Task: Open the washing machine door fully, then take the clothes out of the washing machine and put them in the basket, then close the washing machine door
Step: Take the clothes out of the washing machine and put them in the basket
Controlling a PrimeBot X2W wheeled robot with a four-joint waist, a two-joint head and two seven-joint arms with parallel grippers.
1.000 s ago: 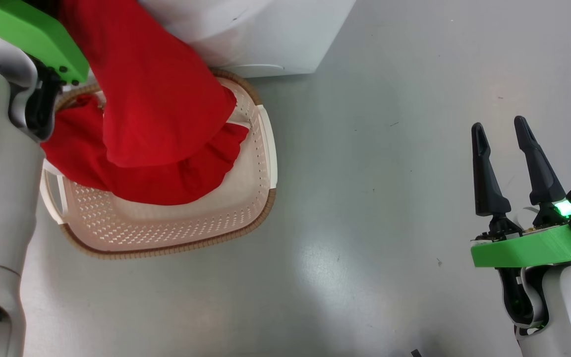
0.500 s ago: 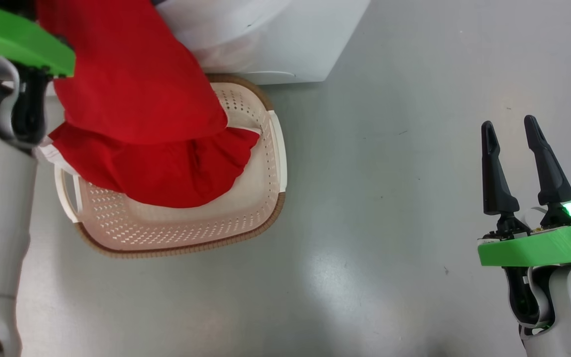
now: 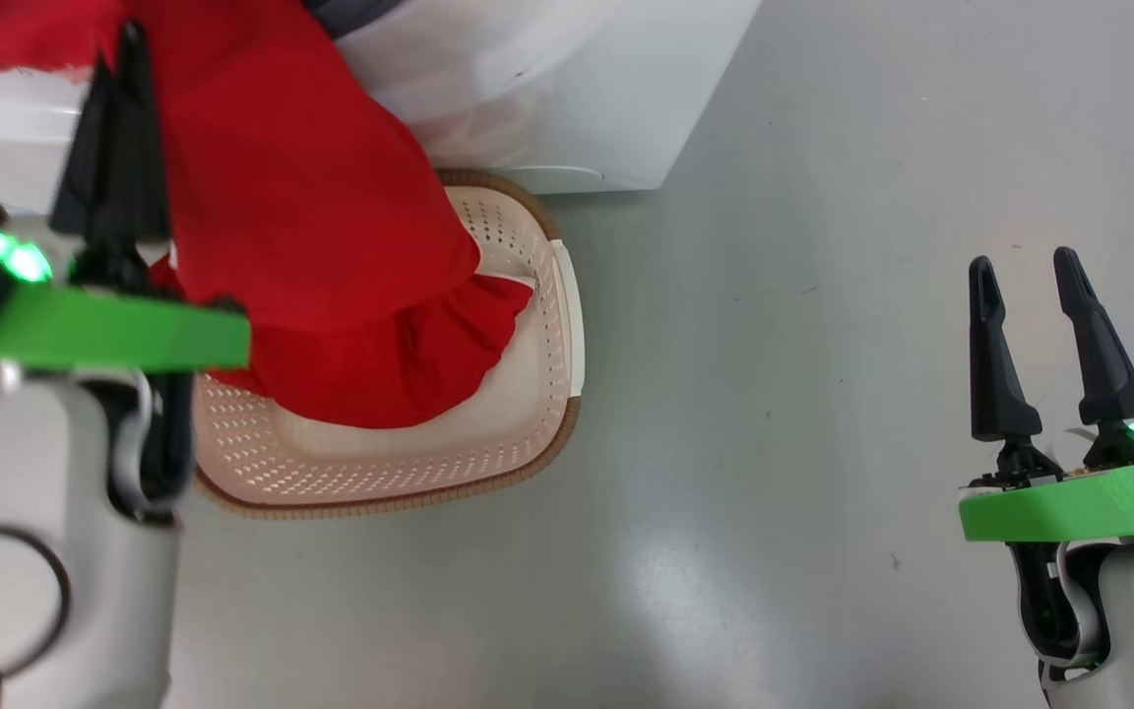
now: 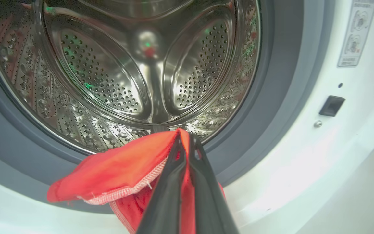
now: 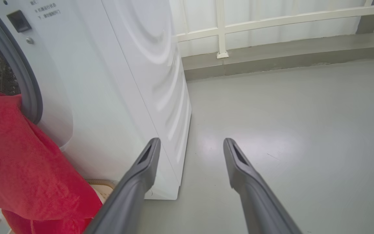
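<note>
Before the drum mouth: my left jaws are pinched shut on an edge of the bright red soft garment with white trim point(image 4: 125, 169), holding it up just outside the grey rubber gasket point(image 4: 265, 107).
Garment: it hangs down from that grip, and its lower folds lie in the small cream-white perforated plastic basket with a brown woven-look rim point(image 3: 528, 463).
Basket: it sits on the glossy grey floor point(image 3: 774, 394), just beside the foot of the big white boxy washing machine point(image 3: 577, 98).
Right jaws: wide apart and empty, over bare floor, well apart from the basket.
Done, as I judge it: the opening is uncovered, so the washing machine door is open, though I cannot tell how far. The garment is out of the perforated steel drum point(image 4: 109, 81).
Left to do: let go so the upper part drops in too, then close the door.
Drum contents: I see no other cloth in the part I can view.
Count: one red garment, one basket, one washing machine, two pairs of jaws, one holding and one free.
</note>
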